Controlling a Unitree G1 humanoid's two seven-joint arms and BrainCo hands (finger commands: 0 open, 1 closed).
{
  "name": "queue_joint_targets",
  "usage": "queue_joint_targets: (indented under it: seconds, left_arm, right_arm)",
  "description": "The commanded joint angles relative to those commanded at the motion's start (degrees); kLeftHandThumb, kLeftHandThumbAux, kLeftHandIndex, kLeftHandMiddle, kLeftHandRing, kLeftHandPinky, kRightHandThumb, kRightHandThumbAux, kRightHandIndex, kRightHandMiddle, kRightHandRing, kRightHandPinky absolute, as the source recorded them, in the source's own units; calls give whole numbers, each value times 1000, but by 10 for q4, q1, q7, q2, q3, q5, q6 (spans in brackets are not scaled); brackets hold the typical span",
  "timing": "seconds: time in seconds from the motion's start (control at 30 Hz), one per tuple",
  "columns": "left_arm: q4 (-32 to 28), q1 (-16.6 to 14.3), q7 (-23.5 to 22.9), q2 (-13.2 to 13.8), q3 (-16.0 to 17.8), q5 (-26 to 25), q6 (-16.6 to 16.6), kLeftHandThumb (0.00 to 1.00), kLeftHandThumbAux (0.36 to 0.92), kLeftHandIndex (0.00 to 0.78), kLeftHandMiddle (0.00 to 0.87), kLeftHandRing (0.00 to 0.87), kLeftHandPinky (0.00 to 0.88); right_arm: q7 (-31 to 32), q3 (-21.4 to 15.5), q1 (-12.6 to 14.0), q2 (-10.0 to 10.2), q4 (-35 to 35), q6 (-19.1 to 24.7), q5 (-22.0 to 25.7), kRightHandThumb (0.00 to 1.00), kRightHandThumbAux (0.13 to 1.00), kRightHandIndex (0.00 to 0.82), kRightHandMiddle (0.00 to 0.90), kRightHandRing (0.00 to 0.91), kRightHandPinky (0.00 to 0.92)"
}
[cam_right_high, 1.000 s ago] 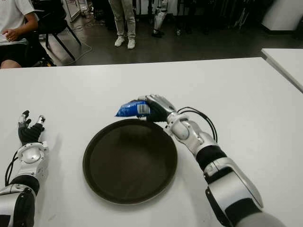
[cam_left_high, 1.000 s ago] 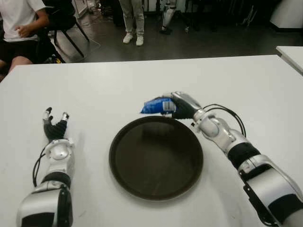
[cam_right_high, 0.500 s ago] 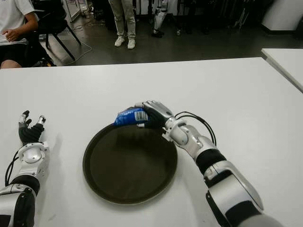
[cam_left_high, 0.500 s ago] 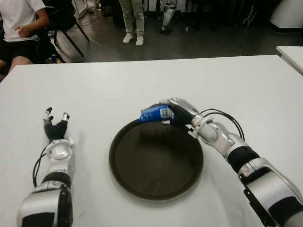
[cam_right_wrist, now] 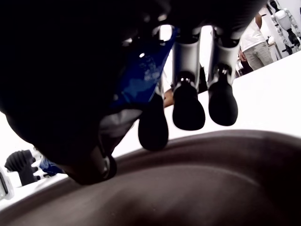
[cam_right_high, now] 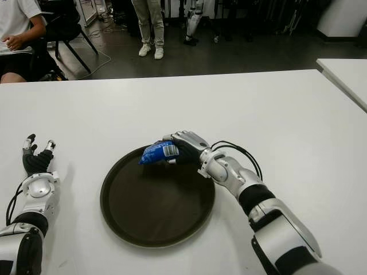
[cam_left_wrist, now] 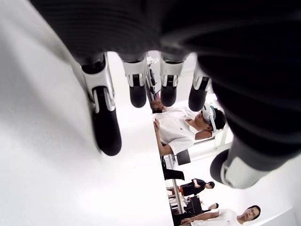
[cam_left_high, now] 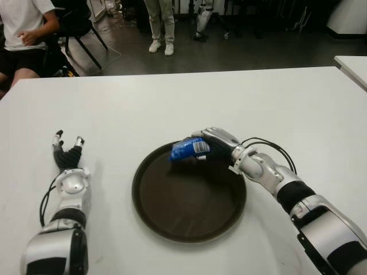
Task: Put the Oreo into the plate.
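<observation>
Over the plate (cam_left_high: 189, 212) (bare inside), right hand (cam_left_high: 213, 141) grips Oreo (cam_left_high: 187, 150).

White table (cam_left_high: 172, 97); dark floor (cam_left_high: 241, 51) beyond; black chair (cam_left_high: 77, 23) far left.

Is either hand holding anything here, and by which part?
The right hand grips the blue Oreo packet by its right end, above the plate's far rim. The left hand holds nothing.

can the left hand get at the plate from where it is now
Probably yes. The left hand shows open beside the plate, on its left, with only bare white table between them. The right hand holding the Oreo pack is over the plate's far rim, not in the way.
</observation>
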Motion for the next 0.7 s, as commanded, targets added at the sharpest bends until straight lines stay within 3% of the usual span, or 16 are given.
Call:
queue_joint_targets:
  seconds: [0.7]
  left_arm:
    - [4,-1,-5,1,3,-1,2,390,635,24,25,33,64]
  right_arm:
    - [43,-9,-4,4,5,11,13,696,735,436,765,754,714]
